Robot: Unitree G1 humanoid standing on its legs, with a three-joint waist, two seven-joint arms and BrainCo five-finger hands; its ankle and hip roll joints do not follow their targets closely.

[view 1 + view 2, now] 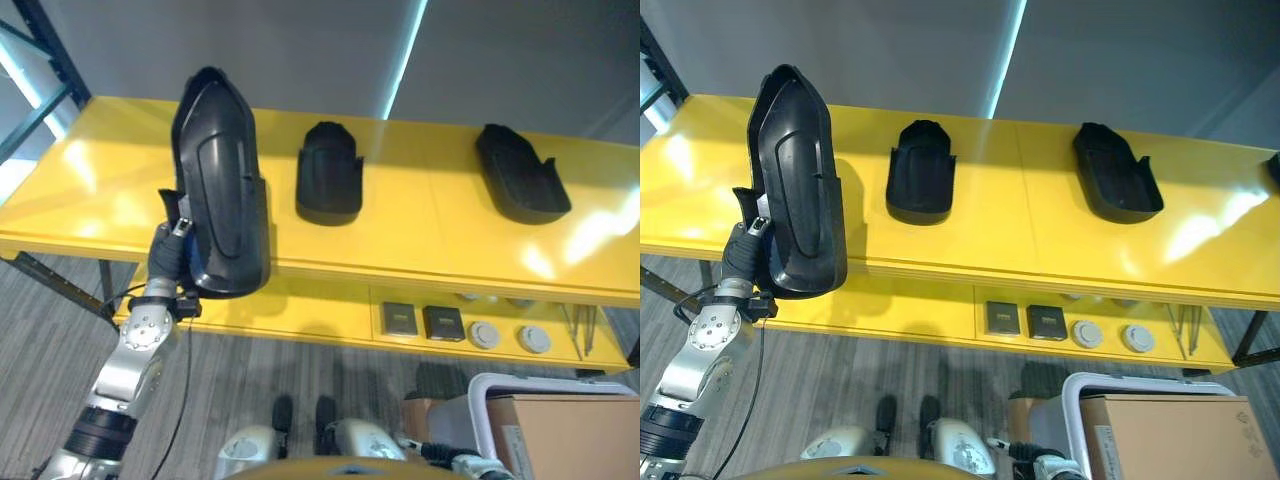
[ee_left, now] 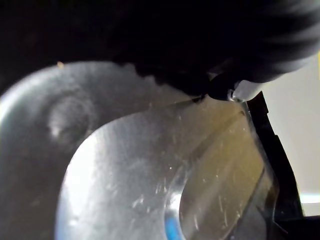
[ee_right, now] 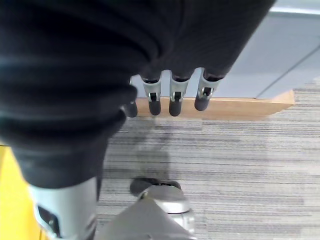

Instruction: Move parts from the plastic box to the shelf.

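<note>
A: Left eye view?
B: Left hand [image 1: 168,252] at lower left of frame, holding the long black part [image 1: 220,185] by its lower end. Fingers are behind the part, so can't tell how they sit on it. Part stands nearly upright, long axis running up-frame, its lower end over the front edge of the yellow shelf [image 1: 430,225], left section. Two more black parts already on the shelf: short part [image 1: 329,175] at centre, right part [image 1: 521,174] further right.

A: Right eye view?
B: Same layout. Bare yellow lies under and left of the held part, so I'd judge the drop spot is straight ahead of the left hand; tip it forward and down, long axis front-to-back like the others. Cardboard box [image 1: 1170,435] at lower right.

A: Left wrist view?
B: Part's glossy surface close up, a dark fingertip [image 2: 222,90] at upper right touching it.

A: Right wrist view?
B: Right hand [image 3: 170,95] hangs over grey carpet [image 3: 240,165], fingers relaxed and straight, holding nothing, well apart from the shelf. Left arm's the nearer one.
</note>
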